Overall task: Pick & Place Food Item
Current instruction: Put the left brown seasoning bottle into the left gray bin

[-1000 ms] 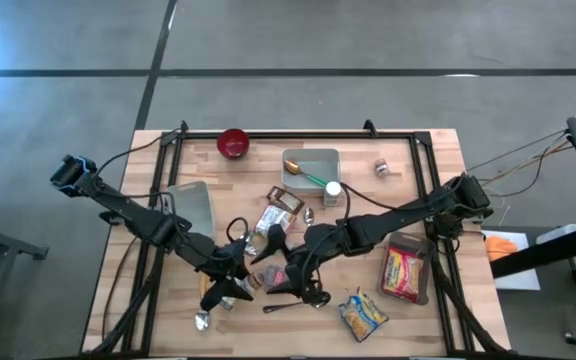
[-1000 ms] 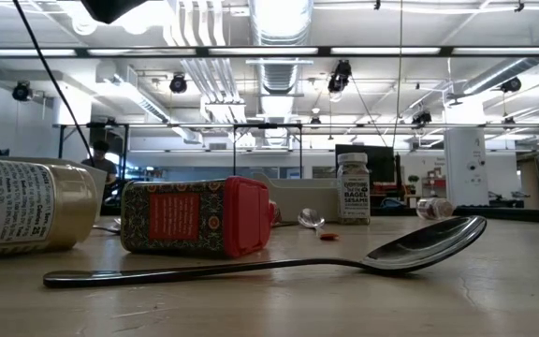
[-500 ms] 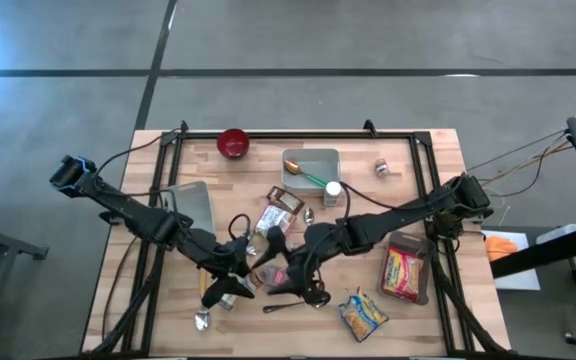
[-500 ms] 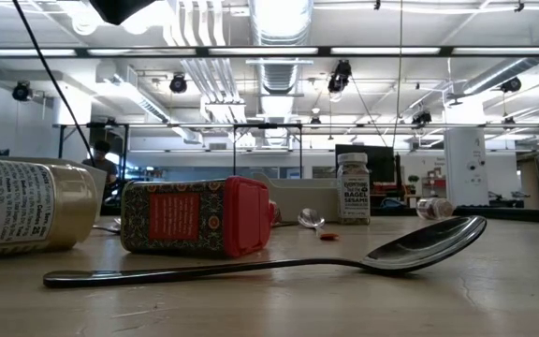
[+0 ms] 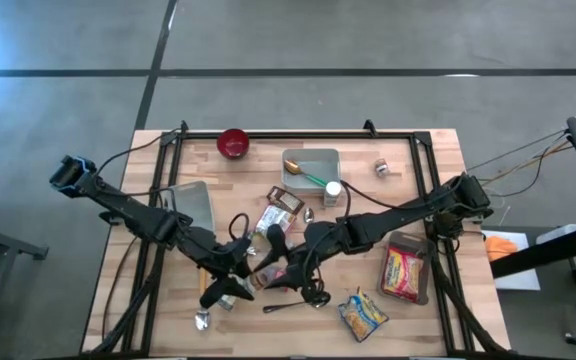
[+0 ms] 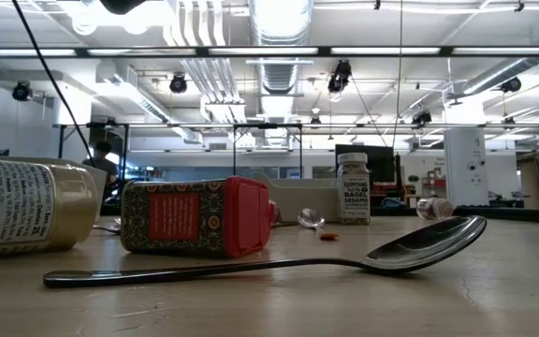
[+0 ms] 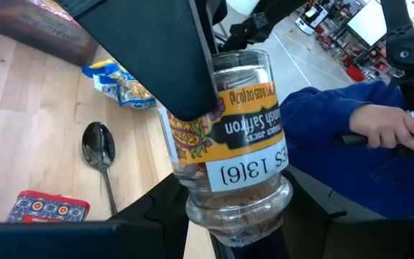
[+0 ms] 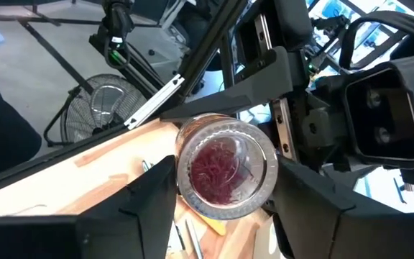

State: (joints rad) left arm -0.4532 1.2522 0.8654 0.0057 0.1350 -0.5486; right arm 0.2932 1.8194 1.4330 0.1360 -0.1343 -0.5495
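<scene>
A glass saffron jar with a yellow label is held in the air over the table's middle, between both grippers. My left gripper is shut on the end nearest its own wrist. My right gripper comes from the opposite side and is shut on the other end, whose round glass face shows red threads inside. In the high view the two grippers meet at the jar, the left on its left and the right on its right. The low view shows neither gripper. My left gripper pinches the jar's near end between its two fingers, coming about level from the table's left. The jar points away from the wrist, roughly level and clear of the table. My right gripper has a finger on each side of the jar's far end, coming about level from the table's right. One finger lies over the label. The jar hangs between the two grippers, above the table.
Below lie a spoon, a red-capped spice box and a lying bottle. Farther off are a red bowl, a tray, a white-capped bottle and snack packets. A person's blue sleeve shows beyond the table.
My right gripper's fingers have drawn in around the jar's far end; both arms and the jar have kept their place.
</scene>
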